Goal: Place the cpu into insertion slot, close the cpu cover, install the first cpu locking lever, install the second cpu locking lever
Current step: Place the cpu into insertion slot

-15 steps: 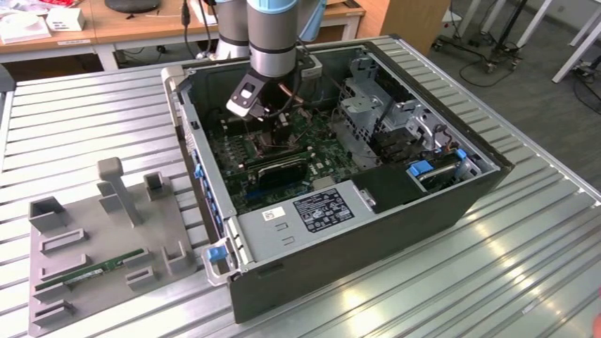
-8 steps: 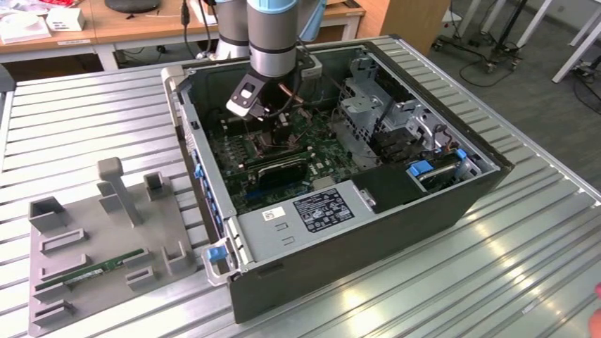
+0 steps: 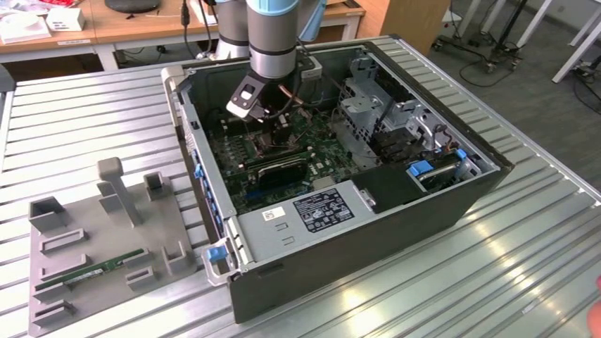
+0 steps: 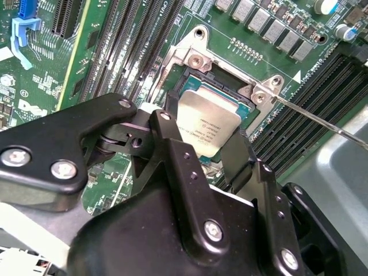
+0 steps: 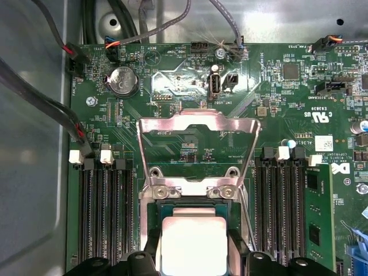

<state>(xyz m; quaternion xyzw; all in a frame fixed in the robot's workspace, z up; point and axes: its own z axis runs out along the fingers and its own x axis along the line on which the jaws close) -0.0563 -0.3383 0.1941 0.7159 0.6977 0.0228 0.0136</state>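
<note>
Exterior view: reaches with the gripper [image 3: 270, 127] down into the open computer case [image 3: 451, 204], low over the motherboard [image 3: 310, 158].

Second wrist view: pinches the cpu [image 4: 208, 123] by two opposite edges, jaws narrowed to chip width. Chip in or just above the socket; cannot tell which. One locking lever [image 4: 322, 122] sticking out free, unlatched.

First wrist view: shows the cpu cover [image 5: 198, 122] swung right back, socket exposed.

Status, as judged: placement nearly done, not released. Cover closing and both levers left.
</note>
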